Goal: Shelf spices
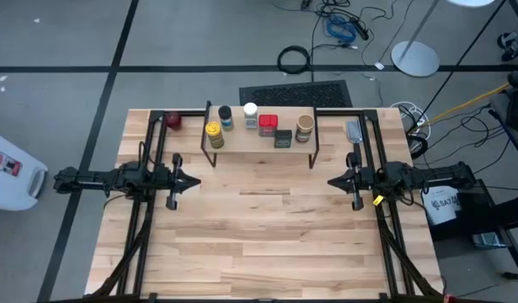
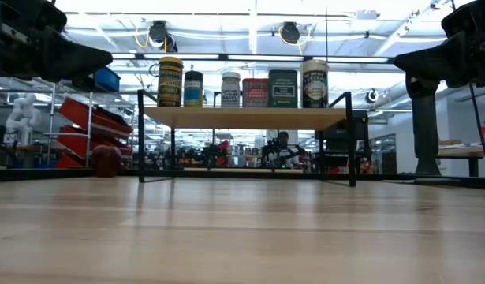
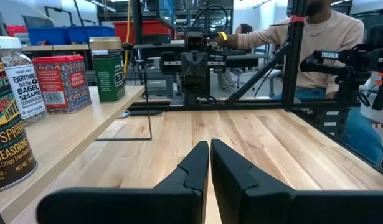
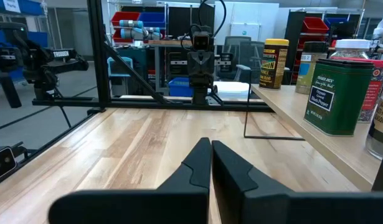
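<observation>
High view, looking straight down: a large light wooden surface [image 1: 267, 227] fills the middle, with one dark arm at each side. Toward its far edge stands the shelf [image 1: 260, 139], a low riser with a pale plank top on thin black legs.

Each arm rests on its own side of the surface, pointing inward, well apart from the shelf. The left tool [image 1: 194, 180] has its two fingers pressed together and grips nothing. The right tool [image 1: 333, 181] is likewise fully closed and empty.

All six spices stand upright on the shelf plank, none on the surface below. Counted along the plank: one yellow-topped jar [image 1: 214, 133], one dark jar [image 1: 226, 117], one white-capped jar [image 1: 250, 115], one red square tin [image 1: 269, 124], one dark green tin [image 1: 283, 139] and one tan-topped jar [image 1: 304, 128]. That makes four jars and two tins. From what shows, shelving looks complete.

One small dark-red round object [image 1: 173, 121] sits on the surface just beside the shelf's left end; it is not a spice.

Handling, as a judgement: the containers look rigid and light. The round jars would be best pinched across the body below the cap, and may be smooth and slippery. The square tins offer flat opposite sides. Closely spaced neighbours could be knocked over.
</observation>
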